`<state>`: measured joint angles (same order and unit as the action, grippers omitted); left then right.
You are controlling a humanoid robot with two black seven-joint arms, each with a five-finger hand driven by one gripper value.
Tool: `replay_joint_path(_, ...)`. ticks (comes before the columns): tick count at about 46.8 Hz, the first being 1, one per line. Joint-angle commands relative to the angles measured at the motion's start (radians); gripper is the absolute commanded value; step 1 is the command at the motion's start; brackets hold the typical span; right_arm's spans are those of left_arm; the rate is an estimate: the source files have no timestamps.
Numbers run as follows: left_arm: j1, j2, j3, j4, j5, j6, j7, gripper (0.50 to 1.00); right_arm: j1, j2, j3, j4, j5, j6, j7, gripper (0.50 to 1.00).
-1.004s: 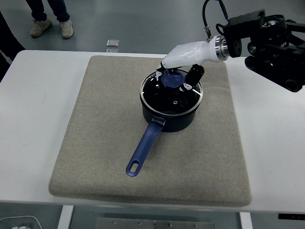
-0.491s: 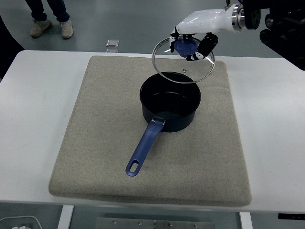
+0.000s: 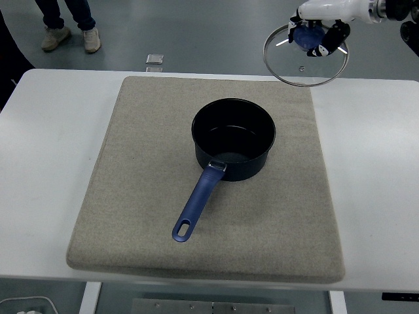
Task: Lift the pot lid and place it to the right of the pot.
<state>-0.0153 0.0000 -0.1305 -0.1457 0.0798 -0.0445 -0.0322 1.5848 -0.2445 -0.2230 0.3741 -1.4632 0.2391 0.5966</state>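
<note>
A dark blue pot (image 3: 234, 147) with a long blue handle (image 3: 198, 203) stands open on the beige mat (image 3: 131, 183), handle pointing toward the near left. My right hand (image 3: 319, 29) is shut on the blue knob of the glass lid (image 3: 306, 62). It holds the lid high in the air at the upper right, above the mat's far right corner and clear of the pot. The left arm is out of view.
The white table (image 3: 373, 183) has bare surface right of the mat. A person's feet (image 3: 71, 38) stand on the floor at the top left. A small grey object (image 3: 154, 61) lies on the floor beyond the table.
My right hand lifted the lid off the pot, then carried it up and to the right. The pot stayed in place and now stands open.
</note>
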Motion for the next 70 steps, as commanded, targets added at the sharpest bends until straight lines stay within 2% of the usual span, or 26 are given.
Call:
replay_joint_path(1, 0.000, 0.000, 0.000, 0.000, 0.000, 0.000, 0.000, 1.000, -0.002, -0.001, -0.033, -0.011, 0.001, -0.001, 0.003, 0.500)
replay_joint_path(20, 0.000, 0.000, 0.000, 0.000, 0.000, 0.000, 0.000, 1.000, -0.045, -0.019, -0.142, -0.011, -0.002, 0.011, 0.014, 0.500)
replay_joint_path(33, 0.000, 0.000, 0.000, 0.000, 0.000, 0.000, 0.000, 1.000, -0.083, -0.018, -0.144, 0.009, 0.001, 0.028, 0.014, 0.500)
replay_joint_path(50, 0.000, 0.000, 0.000, 0.000, 0.000, 0.000, 0.000, 1.000, -0.111, -0.010, -0.124, 0.095, 0.007, 0.019, 0.014, 0.500)
replay_joint_path(70, 0.000, 0.000, 0.000, 0.000, 0.000, 0.000, 0.000, 1.000, -0.144, -0.019, -0.130, 0.101, 0.057, 0.020, 0.014, 0.500)
